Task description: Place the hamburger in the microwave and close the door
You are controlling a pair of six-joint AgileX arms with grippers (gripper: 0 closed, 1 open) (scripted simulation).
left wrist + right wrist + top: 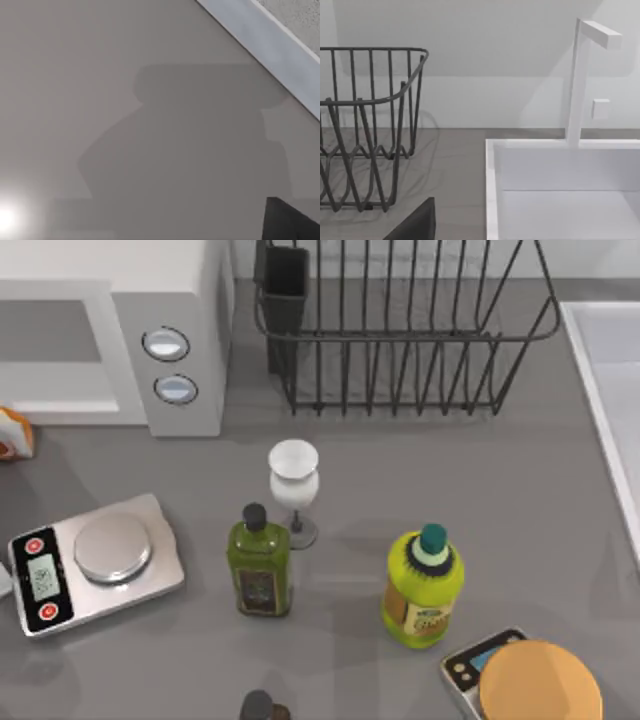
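From above, the grey worktop [560, 490] is carrying the microwave [170, 300] at the upper left, its grey side panel showing 2 round knobs [166, 343] and its front cavity running off the left edge. The hamburger [14, 433] is sitting on the worktop at the far left edge, just in front of the microwave's front and cut off by the frame, so part of it is hidden. The door cannot be made out. A black wire rack [400, 330] is standing to the right of the microwave, a white goblet [294, 485] in the middle, a dark green bottle [260, 565] just beside it, a yellow-green bottle [424, 588] further right, a silver scale [95, 562] at the left, and a flat orange disc [540, 683] lying on a second scale at the lower right. The left wrist view is looking at a plain grey surface with a broad shadow and a pale strip [270, 45] crossing one corner; a dark wedge [290, 222] is intruding at the edge, and whether those fingers are open or closed cannot be told. The right wrist view is facing the wire rack [365, 125] and a white sink [560, 190] with its tap [580, 75]; a dark wedge [417, 225] is showing low down, and the finger state cannot be told there either.
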